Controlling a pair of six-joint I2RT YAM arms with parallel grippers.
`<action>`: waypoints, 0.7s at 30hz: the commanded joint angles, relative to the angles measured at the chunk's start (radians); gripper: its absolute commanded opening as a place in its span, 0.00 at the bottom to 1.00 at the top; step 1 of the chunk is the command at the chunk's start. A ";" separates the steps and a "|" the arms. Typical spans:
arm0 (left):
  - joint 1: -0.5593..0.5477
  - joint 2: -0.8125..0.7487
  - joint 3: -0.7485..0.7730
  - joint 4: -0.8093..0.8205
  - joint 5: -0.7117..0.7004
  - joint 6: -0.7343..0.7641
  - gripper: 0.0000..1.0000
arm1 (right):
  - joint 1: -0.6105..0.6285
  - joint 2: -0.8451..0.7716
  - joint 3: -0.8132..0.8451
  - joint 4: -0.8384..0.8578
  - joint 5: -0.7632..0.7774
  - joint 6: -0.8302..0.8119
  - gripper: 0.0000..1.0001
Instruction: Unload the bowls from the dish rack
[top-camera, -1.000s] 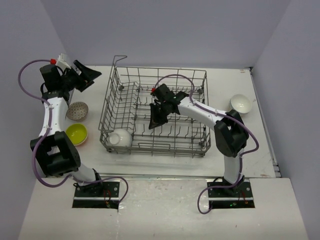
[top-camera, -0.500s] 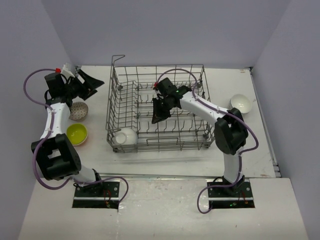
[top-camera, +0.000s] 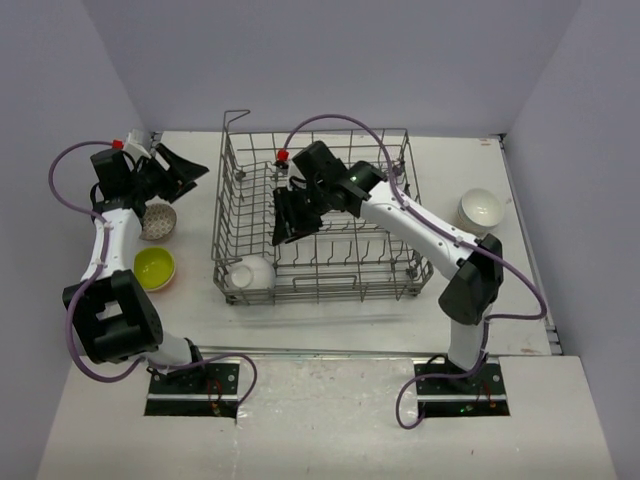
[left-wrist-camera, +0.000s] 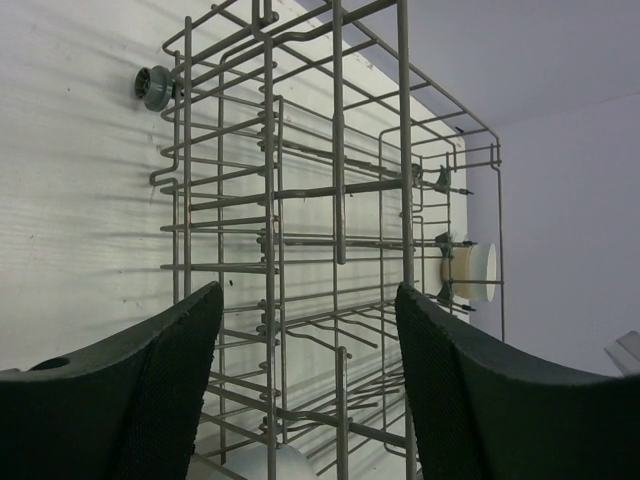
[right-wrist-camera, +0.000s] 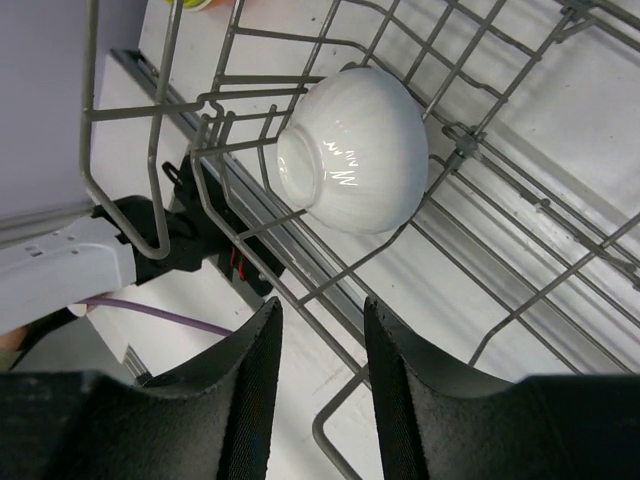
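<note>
The grey wire dish rack (top-camera: 340, 290) stands in the middle of the table. A white bowl (top-camera: 250, 272) lies on its side in the rack's near left corner. My right gripper (top-camera: 283, 225) is open and empty, and hangs above the rack just behind that bowl. In the right wrist view the bowl (right-wrist-camera: 355, 150) sits ahead of the open gripper (right-wrist-camera: 320, 330), apart from it, among the rack wires (right-wrist-camera: 250, 95). My left gripper (top-camera: 190, 165) is open and empty, left of the rack's far left corner. In its own view it (left-wrist-camera: 310, 300) faces the rack (left-wrist-camera: 338, 150).
A white bowl (top-camera: 481, 208) sits on the table right of the rack; it also shows through the wires in the left wrist view (left-wrist-camera: 470, 272). A speckled grey bowl (top-camera: 155, 220) and a yellow-green bowl (top-camera: 154, 267) sit left of the rack.
My right gripper has risen, with only a small shift sideways. The rack shifted slightly to the right early on. My left gripper has barely moved.
</note>
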 joint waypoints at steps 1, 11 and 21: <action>0.007 -0.039 -0.012 0.020 0.024 -0.002 0.69 | 0.023 0.063 0.058 -0.059 -0.057 -0.030 0.40; 0.007 -0.047 -0.018 -0.001 0.042 0.010 0.38 | 0.056 0.170 0.134 -0.032 -0.106 -0.007 0.39; 0.007 -0.050 -0.020 0.009 0.082 -0.011 0.31 | 0.099 0.236 0.167 -0.023 -0.103 0.027 0.38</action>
